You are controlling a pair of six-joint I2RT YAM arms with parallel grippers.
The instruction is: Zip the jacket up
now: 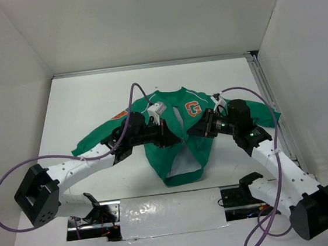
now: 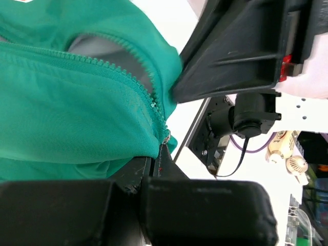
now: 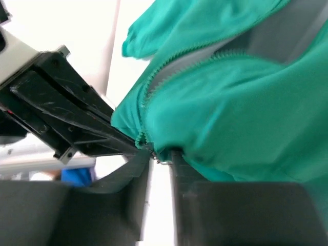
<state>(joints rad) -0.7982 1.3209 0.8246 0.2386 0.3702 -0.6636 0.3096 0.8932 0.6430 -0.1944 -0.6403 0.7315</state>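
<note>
Jacket (image 1: pixel 184 150) lies spread on the middle of the bench (image 1: pixel 91 101), front partly open. The left tool (image 2: pixel 163 156) is clenched on its fabric where the two rows of the zipper (image 2: pixel 128 77) meet, probably to hold it taut. The right tool (image 3: pixel 160 156) beside it has jaws slightly parted.

The jacket (image 1: pixel 208 148) lies on the worktop (image 1: pixel 91 101) near its middle, collar toward the far edge and hem toward the near edge. One sleeve reaches toward the left edge, the other toward the right edge. The left claw (image 1: pixel 172 137) sits on the jacket left of its front opening and the right claw (image 1: pixel 193 133) right of it. The two are close together at the zipper (image 2: pixel 148 95).
</note>
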